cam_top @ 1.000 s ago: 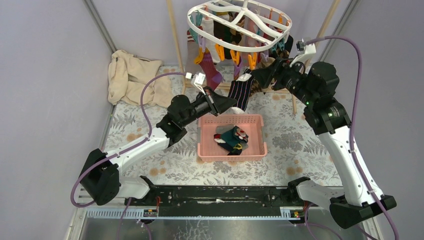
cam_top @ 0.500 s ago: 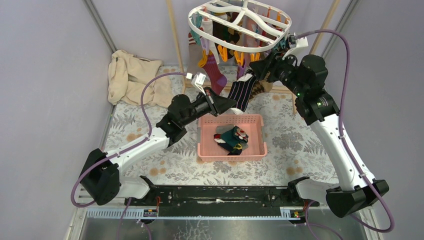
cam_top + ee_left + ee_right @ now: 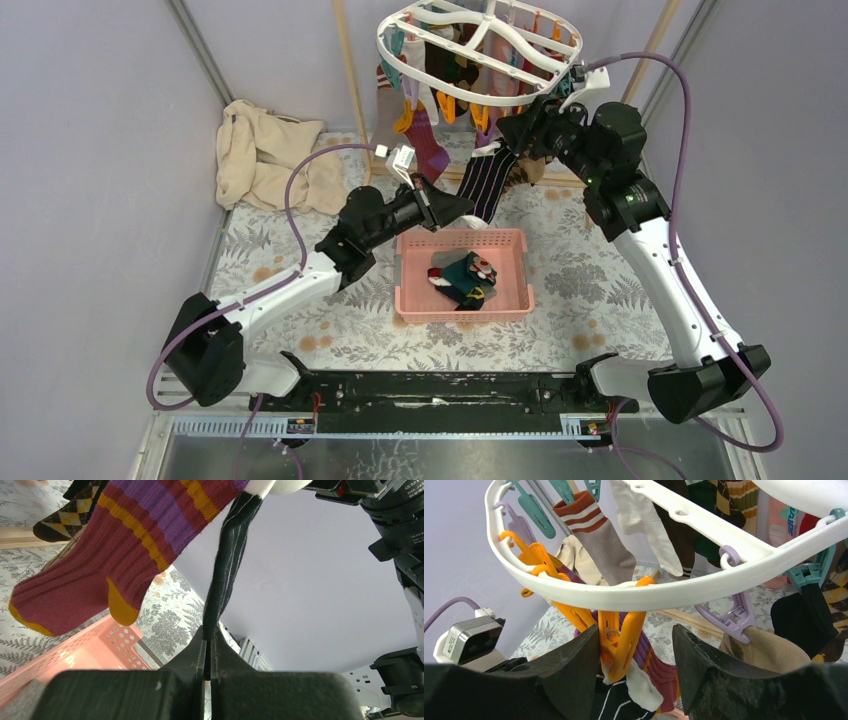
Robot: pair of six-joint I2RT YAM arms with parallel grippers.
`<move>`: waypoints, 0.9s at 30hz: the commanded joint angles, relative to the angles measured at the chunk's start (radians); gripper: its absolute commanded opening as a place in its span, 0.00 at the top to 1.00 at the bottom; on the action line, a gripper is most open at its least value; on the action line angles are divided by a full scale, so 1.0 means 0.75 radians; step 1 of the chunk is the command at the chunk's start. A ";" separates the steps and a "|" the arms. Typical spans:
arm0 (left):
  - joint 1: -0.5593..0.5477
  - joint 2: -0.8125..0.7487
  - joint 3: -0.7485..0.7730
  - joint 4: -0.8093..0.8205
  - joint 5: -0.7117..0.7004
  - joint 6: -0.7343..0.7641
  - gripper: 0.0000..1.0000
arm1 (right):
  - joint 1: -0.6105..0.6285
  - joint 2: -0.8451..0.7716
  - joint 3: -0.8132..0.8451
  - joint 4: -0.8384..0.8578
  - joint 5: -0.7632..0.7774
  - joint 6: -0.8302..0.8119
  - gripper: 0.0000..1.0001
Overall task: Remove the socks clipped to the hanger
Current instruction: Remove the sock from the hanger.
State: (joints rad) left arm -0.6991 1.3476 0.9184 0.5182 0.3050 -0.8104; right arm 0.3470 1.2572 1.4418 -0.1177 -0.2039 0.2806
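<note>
My left hand (image 3: 209, 647) is clamped tight on the toe of a black fabric sock with thin white stripes (image 3: 227, 565). My right hand (image 3: 635, 642) stands partly open and grips nothing, its fingers straddling the orange plastic clip (image 3: 616, 630) that pinches this sock's white cuff to the white plastic oval hanger (image 3: 664, 592). White print on the right arm's black joint (image 3: 400, 510) is too small to read; below are the fern-patterned counter (image 3: 580, 280), a pink slotted basket (image 3: 462, 312) and grey walls (image 3: 90, 200).
</note>
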 commanded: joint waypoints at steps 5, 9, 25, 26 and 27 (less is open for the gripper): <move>0.020 0.016 0.041 0.018 0.006 0.037 1.00 | 0.014 -0.006 0.086 0.091 0.074 -0.036 0.43; 0.025 0.022 0.049 0.005 -0.020 0.045 1.00 | 0.016 -0.006 0.107 0.056 0.074 -0.033 0.42; 0.027 0.017 0.086 -0.066 -0.135 0.123 1.00 | 0.031 0.064 0.254 -0.108 0.167 -0.016 0.56; 0.026 0.016 0.088 -0.070 -0.140 0.131 1.00 | 0.034 0.069 0.258 -0.116 0.166 -0.016 0.56; 0.026 0.015 0.090 -0.075 -0.148 0.136 1.00 | 0.037 0.075 0.263 -0.121 0.167 -0.015 0.55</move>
State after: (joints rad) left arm -0.6861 1.3636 0.9535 0.4759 0.2344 -0.7551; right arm 0.3653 1.3006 1.5822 -0.2138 -0.1173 0.2726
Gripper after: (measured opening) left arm 0.022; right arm 0.444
